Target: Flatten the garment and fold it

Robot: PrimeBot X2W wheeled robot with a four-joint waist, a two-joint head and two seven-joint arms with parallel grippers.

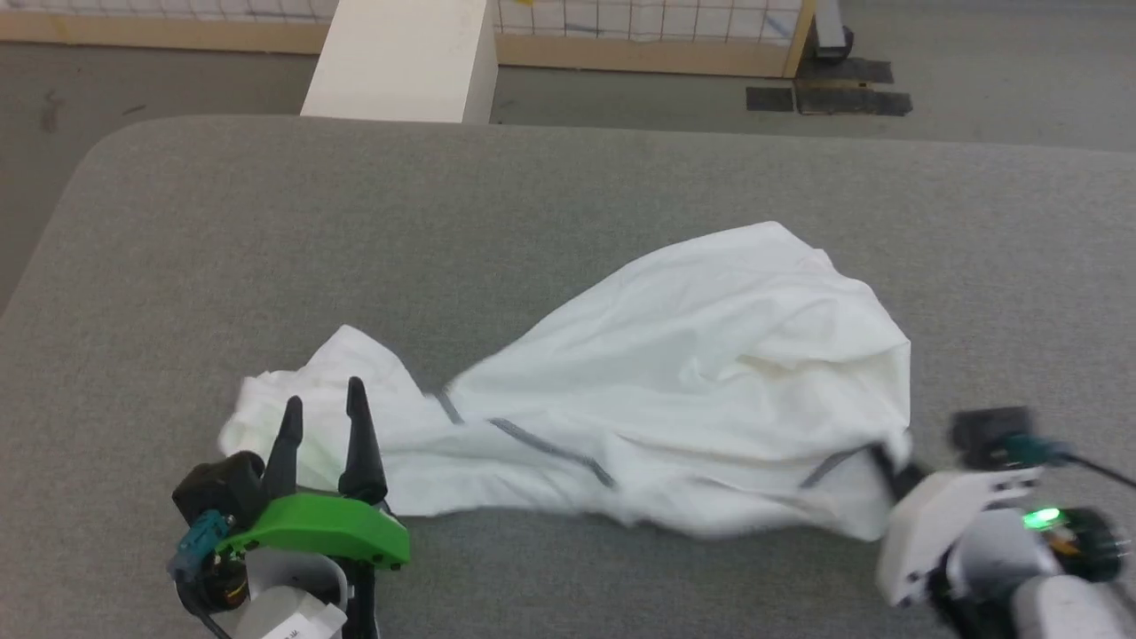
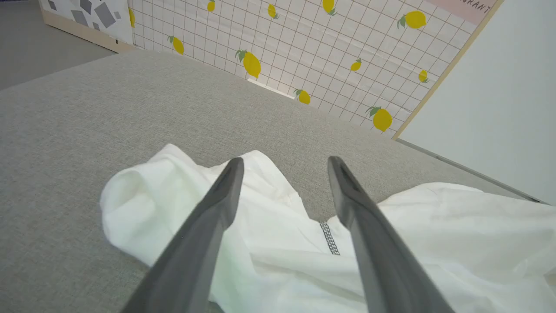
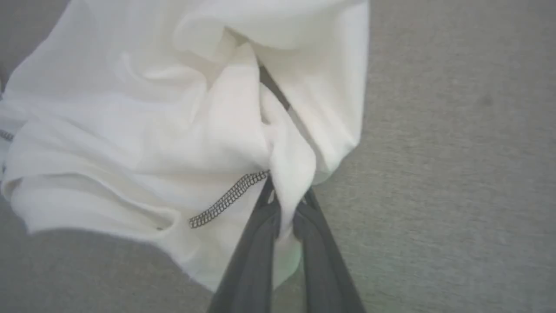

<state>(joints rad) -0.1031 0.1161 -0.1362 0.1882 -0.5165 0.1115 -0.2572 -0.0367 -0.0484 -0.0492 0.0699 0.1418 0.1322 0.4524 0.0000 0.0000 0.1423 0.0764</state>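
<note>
The garment (image 1: 674, 382), a white shirt with grey zigzag seam stitching, lies bunched across the grey table (image 1: 532, 204), wider at the right. My left gripper (image 1: 324, 399) stands open over its narrow left end, with fingers apart above the cloth (image 2: 260, 226) and nothing between them. At the garment's lower right corner my right gripper (image 1: 892, 466) is shut on a fold of the white fabric (image 3: 286, 174). The pinched fold rises between the two dark fingers (image 3: 260, 230) beside a zigzag seam (image 3: 226, 202).
A white rectangular box (image 1: 404, 58) stands beyond the table's far edge. A lemon-patterned grid wall (image 2: 312, 52) lies behind, with bare grey table surface all around the shirt. The floor (image 1: 976, 80) shows past the far edge.
</note>
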